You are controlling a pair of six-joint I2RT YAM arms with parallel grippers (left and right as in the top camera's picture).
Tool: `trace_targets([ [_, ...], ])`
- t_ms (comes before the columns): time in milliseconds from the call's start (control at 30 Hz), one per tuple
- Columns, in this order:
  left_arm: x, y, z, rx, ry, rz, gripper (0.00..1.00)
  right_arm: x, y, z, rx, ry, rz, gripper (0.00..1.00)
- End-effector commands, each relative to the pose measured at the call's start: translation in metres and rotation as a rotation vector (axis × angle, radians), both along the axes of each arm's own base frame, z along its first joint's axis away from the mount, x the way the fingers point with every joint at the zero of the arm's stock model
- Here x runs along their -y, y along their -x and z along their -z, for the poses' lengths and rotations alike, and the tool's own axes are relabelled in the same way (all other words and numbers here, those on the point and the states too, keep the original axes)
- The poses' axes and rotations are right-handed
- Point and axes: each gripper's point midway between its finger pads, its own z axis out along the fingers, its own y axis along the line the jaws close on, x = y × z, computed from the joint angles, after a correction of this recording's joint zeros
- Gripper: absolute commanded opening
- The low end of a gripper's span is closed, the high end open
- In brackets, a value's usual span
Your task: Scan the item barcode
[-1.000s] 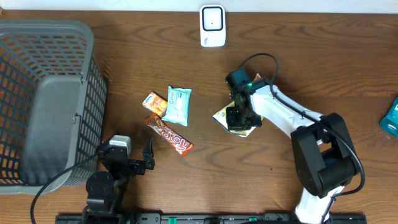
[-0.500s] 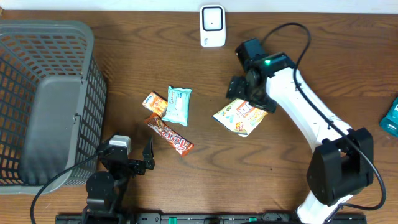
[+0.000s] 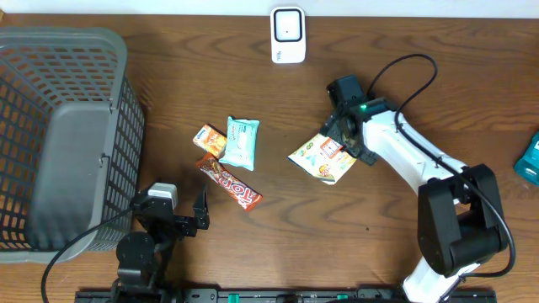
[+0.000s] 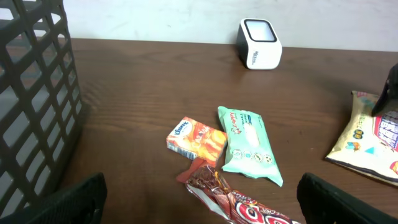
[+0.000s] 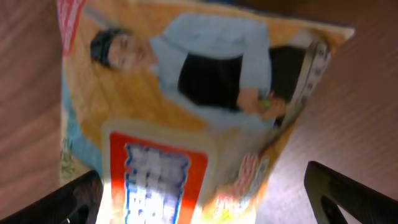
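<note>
Right gripper [image 3: 344,140] hangs over the snack bag [image 3: 318,158], which lies flat on the table, nearer the robot than the scanner [image 3: 287,34] and a little to its right. Jaws spread wide, nothing gripped. Whether a finger brushes the wrapper, I can't tell. The right wrist view gives what the overhead hides: 2 dark fingers [image 5: 81,194] at the lower corners, the bag's printed face filling the gap. Left gripper [image 4: 208,200] sits far back from the scanner, jaws wide too, empty. Its wrist view and the overhead both show the scanner's front window.
</note>
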Motion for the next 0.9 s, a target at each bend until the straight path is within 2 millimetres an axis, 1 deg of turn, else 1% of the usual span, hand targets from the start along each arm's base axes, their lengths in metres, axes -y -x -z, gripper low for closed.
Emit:
trace_targets([
  [0, 0.003, 0.001, 0.011, -0.026, 0.002, 0.017, 0.98, 0.022, 0.001, 0.015, 0.030, 0.071, 0.045, 0.99],
  [67, 0.003, 0.001, 0.011, -0.025, 0.002, 0.017, 0.98, 0.026, 0.005, 0.028, 0.038, 0.067, 0.051, 0.99],
  [167, 0.003, 0.001, 0.011, -0.025, 0.002, 0.017, 0.98, 0.030, 0.017, 0.048, 0.032, 0.074, 0.045, 0.99],
  [200, 0.003, 0.001, 0.011, -0.025, 0.002, 0.017, 0.98, 0.035, 0.024, 0.061, 0.043, 0.076, 0.051, 0.99],
  [233, 0.003, 0.001, 0.011, -0.025, 0.002, 0.017, 0.98, 0.037, 0.027, 0.068, 0.054, 0.071, 0.053, 0.98],
  [267, 0.003, 0.001, 0.011, -0.026, 0.002, 0.017, 0.98, 0.037, 0.027, 0.070, 0.059, 0.069, 0.053, 0.96],
  [300, 0.003, 0.001, 0.011, -0.026, 0.002, 0.017, 0.98, 0.037, 0.029, 0.073, 0.063, 0.063, 0.052, 0.88],
  [367, 0.003, 0.001, 0.011, -0.025, 0.002, 0.017, 0.98, 0.035, 0.028, 0.073, 0.064, 0.055, 0.050, 0.68],
  [433, 0.003, 0.001, 0.011, -0.025, 0.002, 0.017, 0.98, 0.028, 0.026, 0.071, 0.063, 0.013, 0.035, 0.28],
  [467, 0.003, 0.001, 0.011, -0.025, 0.002, 0.017, 0.98, 0.026, 0.024, 0.068, 0.065, -0.002, 0.026, 0.15],
  [500, 0.003, 0.001, 0.011, -0.026, 0.002, 0.017, 0.98, 0.016, 0.018, 0.061, 0.065, -0.067, -0.011, 0.01],
  [567, 0.003, 0.001, 0.011, -0.026, 0.002, 0.017, 0.98, 0.010, 0.017, 0.051, 0.045, -0.129, -0.015, 0.01],
  [667, 0.003, 0.001, 0.011, -0.026, 0.002, 0.017, 0.98, 0.009, 0.022, 0.032, -0.020, -0.217, 0.004, 0.02],
  [733, 0.003, 0.001, 0.011, -0.026, 0.002, 0.017, 0.98, 0.008, 0.031, 0.016, -0.096, -0.300, 0.010, 0.01],
  [767, 0.003, 0.001, 0.011, -0.026, 0.002, 0.017, 0.98, 0.004, 0.038, 0.001, -0.158, -0.390, -0.025, 0.02],
  [833, 0.003, 0.001, 0.011, -0.025, 0.002, 0.017, 0.98, -0.005, 0.045, -0.015, -0.203, -0.516, -0.088, 0.02],
  [867, 0.003, 0.001, 0.011, -0.026, 0.002, 0.017, 0.98, -0.015, 0.049, -0.029, -0.223, -0.633, -0.140, 0.01],
])
